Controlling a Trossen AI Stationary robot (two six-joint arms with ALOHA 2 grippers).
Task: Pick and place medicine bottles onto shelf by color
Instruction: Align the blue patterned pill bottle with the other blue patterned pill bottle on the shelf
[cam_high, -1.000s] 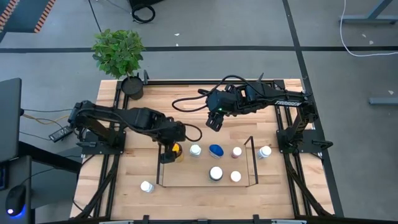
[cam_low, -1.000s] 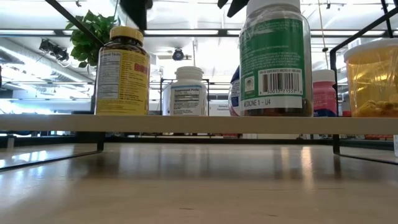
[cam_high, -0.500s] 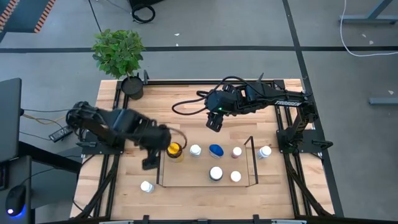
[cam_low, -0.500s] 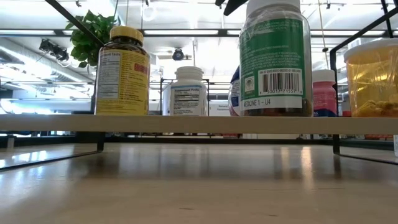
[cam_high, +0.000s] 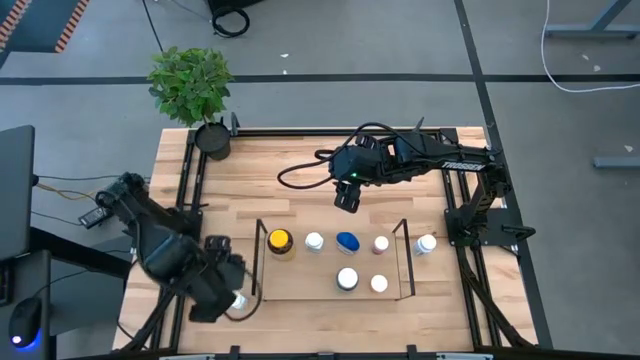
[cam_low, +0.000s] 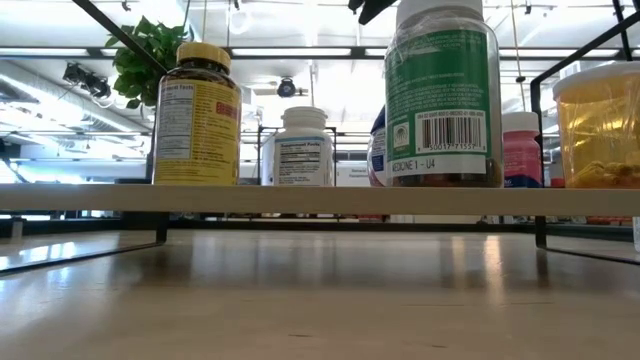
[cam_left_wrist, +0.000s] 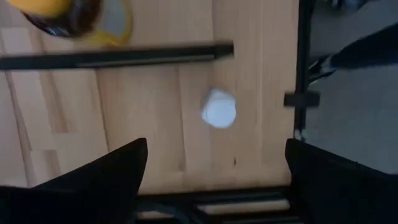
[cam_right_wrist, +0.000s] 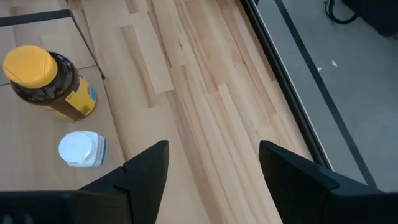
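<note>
The black wire shelf (cam_high: 408, 262) holds several medicine bottles: an amber yellow-lidded jar (cam_high: 280, 241), a white-capped (cam_high: 314, 241), a blue-capped (cam_high: 347, 241) and a pink-capped one (cam_high: 380, 243), with two white-capped in front. One white-capped bottle (cam_high: 237, 300) stands on the table left of the shelf, another (cam_high: 427, 243) to its right. My left gripper (cam_high: 220, 296) hangs open above the left bottle (cam_left_wrist: 218, 109), touching nothing. My right gripper (cam_high: 345, 197) is open in the air beyond the shelf's far side; its wrist view shows the amber jar (cam_right_wrist: 46, 81).
A potted green plant (cam_high: 192, 85) stands at the table's far left corner. Black frame rails (cam_high: 185, 200) run along the table's left and right sides. Bare wood lies between the shelf and the far edge. The low view shows the shelved bottles (cam_low: 443, 95) from the side.
My left gripper has left the amber jar at the shelf's left end and swung toward the table's near left corner, rising a little, and now hangs over the white-capped bottle outside the shelf. It stays open. The jar stands where it was.
</note>
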